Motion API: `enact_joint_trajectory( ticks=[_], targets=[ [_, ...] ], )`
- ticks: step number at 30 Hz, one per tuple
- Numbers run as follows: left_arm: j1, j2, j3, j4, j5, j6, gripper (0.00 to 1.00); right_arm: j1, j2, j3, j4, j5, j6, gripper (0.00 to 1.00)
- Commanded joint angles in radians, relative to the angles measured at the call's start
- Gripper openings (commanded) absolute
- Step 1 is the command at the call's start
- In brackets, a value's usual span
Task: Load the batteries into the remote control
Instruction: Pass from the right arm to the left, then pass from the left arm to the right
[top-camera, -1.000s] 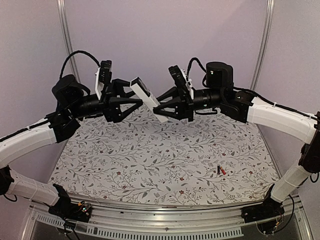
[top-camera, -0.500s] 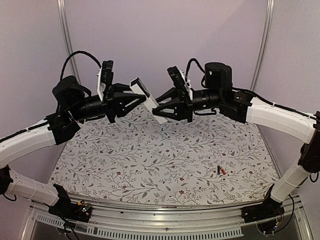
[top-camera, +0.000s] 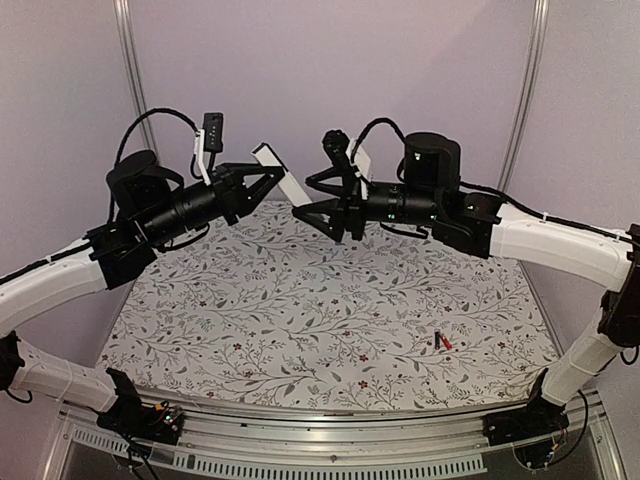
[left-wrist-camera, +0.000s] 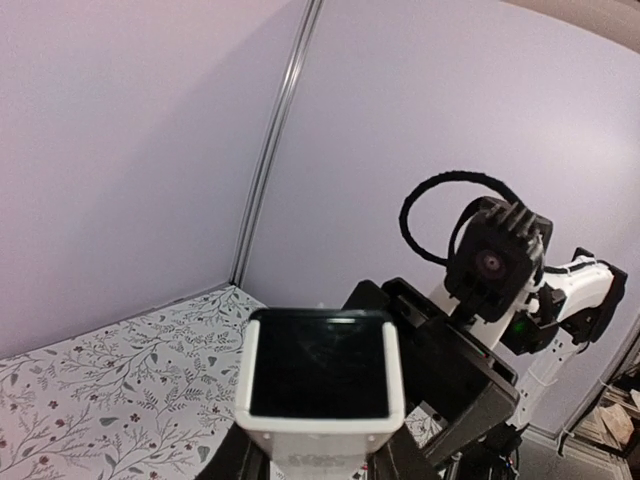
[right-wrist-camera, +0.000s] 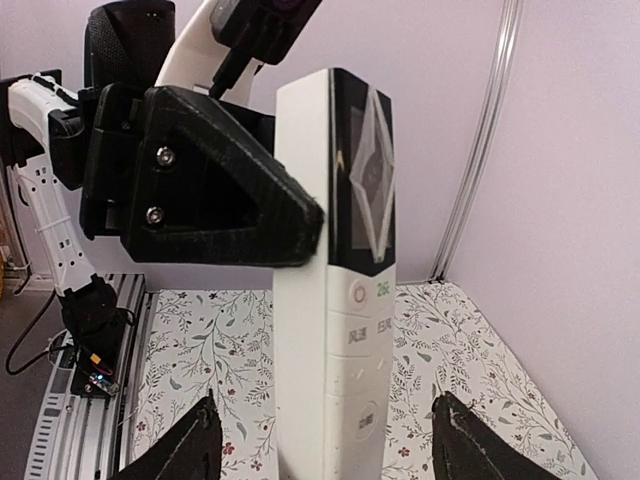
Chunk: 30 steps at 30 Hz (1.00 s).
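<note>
Remote control (right-wrist-camera: 335, 300) held aloft, clamped by your left end effector (top-camera: 268, 182). Right end effector (top-camera: 302, 196) gapes around its free end, not touching. Chinese button legends, partly readable. Batteries (top-camera: 441, 341) lie on floral tabletop (top-camera: 300, 330), close together.

Pale lilac walls (top-camera: 330, 60) all round, metal corner posts (top-camera: 527, 90), grey floral cloth (top-camera: 300, 320) covering metal-edged bench (top-camera: 300, 428), soft even light.

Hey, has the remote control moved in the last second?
Yes. The remote control has shifted a little toward the rear, now held only by the left gripper.
</note>
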Motion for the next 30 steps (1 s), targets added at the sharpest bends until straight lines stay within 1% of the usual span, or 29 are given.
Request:
enact_joint_trajectory(
  ticks=[1,4,8,13,15,16,17,19,20,23,24,25,26,27,28,29,30],
  targets=[
    [-0.005,-0.024,-0.003,-0.002,-0.056,-0.054,0.00,0.075,0.005,-0.015,0.064,0.244,-0.064,0.71],
    [-0.005,-0.022,-0.006,-0.005,-0.058,-0.054,0.00,0.096,0.030,-0.005,0.088,0.331,-0.072,0.68],
    [-0.005,-0.026,-0.007,-0.011,-0.074,-0.054,0.00,0.105,0.056,0.015,0.094,0.407,-0.069,0.56],
    [-0.005,-0.030,-0.010,-0.006,-0.081,-0.055,0.00,0.107,0.080,0.025,0.097,0.459,-0.065,0.54],
    [-0.005,-0.029,-0.010,-0.007,-0.082,-0.052,0.00,0.109,0.089,0.030,0.097,0.476,-0.061,0.51],
    [-0.005,-0.028,-0.012,-0.008,-0.082,-0.052,0.00,0.109,0.095,0.034,0.096,0.488,-0.058,0.47],
    [-0.005,-0.028,-0.012,-0.008,-0.081,-0.051,0.00,0.108,0.099,0.036,0.096,0.498,-0.055,0.40],
    [-0.005,-0.029,-0.013,-0.009,-0.080,-0.049,0.00,0.109,0.102,0.039,0.096,0.510,-0.048,0.24],
    [-0.004,-0.030,-0.011,-0.011,-0.079,-0.048,0.00,0.108,0.101,0.039,0.096,0.507,-0.046,0.19],
    [-0.002,-0.039,-0.012,-0.016,-0.076,-0.030,0.00,0.109,0.099,0.038,0.093,0.484,-0.045,0.04],
    [-0.002,-0.046,-0.011,-0.019,-0.073,-0.019,0.02,0.109,0.098,0.037,0.090,0.472,-0.044,0.01],
    [0.000,-0.053,-0.011,-0.022,-0.071,-0.002,0.15,0.107,0.096,0.036,0.084,0.454,-0.044,0.00],
    [0.001,-0.065,-0.011,-0.027,-0.069,0.019,0.35,0.106,0.094,0.036,0.074,0.433,-0.046,0.00],
    [0.001,-0.079,-0.012,-0.028,-0.068,0.044,0.53,0.101,0.088,0.036,0.062,0.374,-0.048,0.00],
    [0.001,-0.096,-0.014,-0.030,-0.066,0.074,0.65,0.091,0.083,0.036,0.051,0.315,-0.049,0.00],
    [0.001,-0.115,-0.019,-0.030,-0.061,0.105,0.71,0.077,0.074,0.038,0.039,0.244,-0.037,0.00],
    [0.001,-0.136,-0.025,-0.031,-0.052,0.143,0.75,0.055,0.062,0.040,0.019,0.147,-0.026,0.00]
  ],
)
